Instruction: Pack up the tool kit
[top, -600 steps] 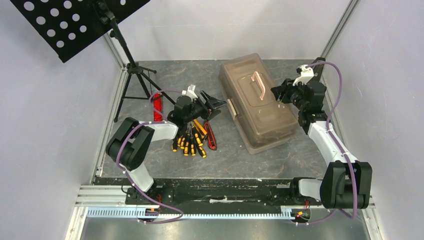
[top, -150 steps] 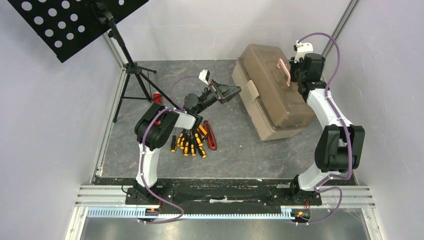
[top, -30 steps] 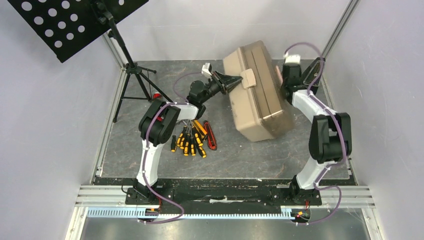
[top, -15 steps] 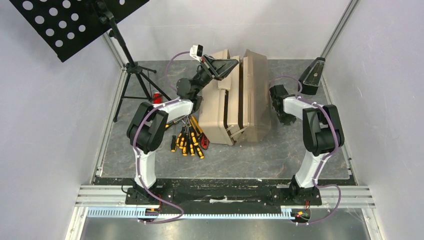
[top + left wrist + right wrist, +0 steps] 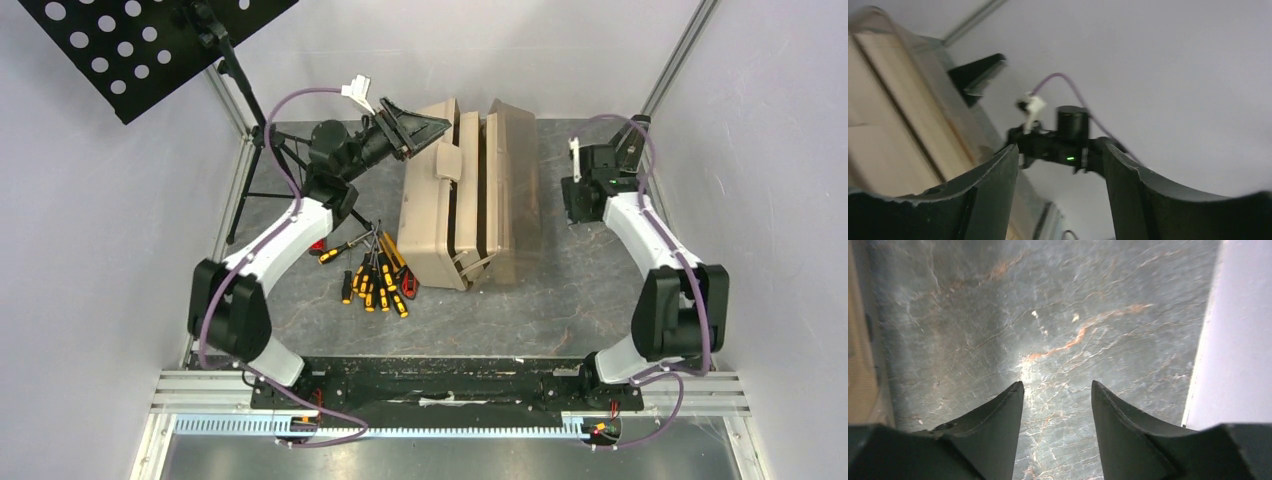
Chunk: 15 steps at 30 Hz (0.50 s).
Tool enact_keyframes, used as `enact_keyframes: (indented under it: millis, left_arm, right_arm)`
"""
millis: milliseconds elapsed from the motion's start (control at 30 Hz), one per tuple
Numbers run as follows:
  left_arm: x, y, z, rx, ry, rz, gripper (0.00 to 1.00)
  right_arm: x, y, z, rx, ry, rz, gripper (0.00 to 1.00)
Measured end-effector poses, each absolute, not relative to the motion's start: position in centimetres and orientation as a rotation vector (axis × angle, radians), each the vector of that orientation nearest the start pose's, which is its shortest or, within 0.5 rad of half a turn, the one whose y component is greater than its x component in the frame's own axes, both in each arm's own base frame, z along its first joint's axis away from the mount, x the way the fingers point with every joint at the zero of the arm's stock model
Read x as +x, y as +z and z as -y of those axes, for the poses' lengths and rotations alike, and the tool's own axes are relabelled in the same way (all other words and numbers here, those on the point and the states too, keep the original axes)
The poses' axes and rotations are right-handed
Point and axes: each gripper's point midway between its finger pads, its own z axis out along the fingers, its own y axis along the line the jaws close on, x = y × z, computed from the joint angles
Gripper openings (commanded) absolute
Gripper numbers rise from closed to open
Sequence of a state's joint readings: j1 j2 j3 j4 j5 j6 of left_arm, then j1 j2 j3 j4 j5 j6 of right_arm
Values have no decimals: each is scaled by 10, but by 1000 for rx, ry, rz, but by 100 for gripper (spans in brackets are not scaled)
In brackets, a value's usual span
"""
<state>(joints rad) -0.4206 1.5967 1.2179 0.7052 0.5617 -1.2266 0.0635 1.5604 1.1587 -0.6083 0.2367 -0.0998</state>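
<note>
The tan-brown toolbox (image 5: 470,195) stands tipped on its side in the middle of the table, its halves slightly parted. Its pale wall fills the left of the left wrist view (image 5: 888,125), and an edge shows in the right wrist view (image 5: 858,365). My left gripper (image 5: 420,125) is open and empty, raised beside the box's upper left corner. My right gripper (image 5: 575,200) is open and empty, pointing down at bare table right of the box. Several yellow-and-black screwdrivers (image 5: 375,280) lie left of the box; one (image 5: 335,250) lies apart. An orange knife (image 5: 397,255) and a red knife (image 5: 410,290) lie partly against the box.
A black music stand (image 5: 130,50) on a tripod (image 5: 262,160) stands at the back left. A small red piece (image 5: 318,243) shows under my left arm. White walls close in the table at the back and sides. My right arm shows in the left wrist view (image 5: 1068,145).
My left arm has risen, and its gripper has come off the box top. My right gripper has drawn away right. The box stays tipped up.
</note>
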Motion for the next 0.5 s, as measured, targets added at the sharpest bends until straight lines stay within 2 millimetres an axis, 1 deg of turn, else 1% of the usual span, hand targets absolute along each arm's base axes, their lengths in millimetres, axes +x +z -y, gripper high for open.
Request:
enact_keyframes:
  millis: [100, 133, 200, 233, 300, 333, 433, 500]
  left_arm:
    - [377, 387, 301, -18, -1476, -1650, 79]
    - [375, 382, 296, -8, -1375, -1702, 81]
    - [369, 372, 290, 11, -1239, -1777, 84]
    - [366, 364, 287, 18, -1170, -1818, 84]
    - [355, 340, 283, 46, -1031, -1917, 86]
    - [349, 330, 284, 66, -982, -1959, 86]
    - [323, 291, 291, 153, -832, -2103, 86]
    - [308, 273, 296, 210, -760, -2172, 86]
  right_arm:
    - [369, 141, 25, -76, -291, -2475, 61]
    - [371, 152, 23, -73, -277, -2446, 63]
    - [374, 171, 15, -82, -239, -2392, 65]
    - [374, 181, 8, -94, -220, -2362, 66]
    - [374, 194, -8, -132, -186, -2322, 70]
    - [373, 199, -18, -156, -165, -2305, 72]
    - [368, 209, -52, -238, -95, -2265, 75]
    - [365, 217, -76, -290, -55, -2237, 77]
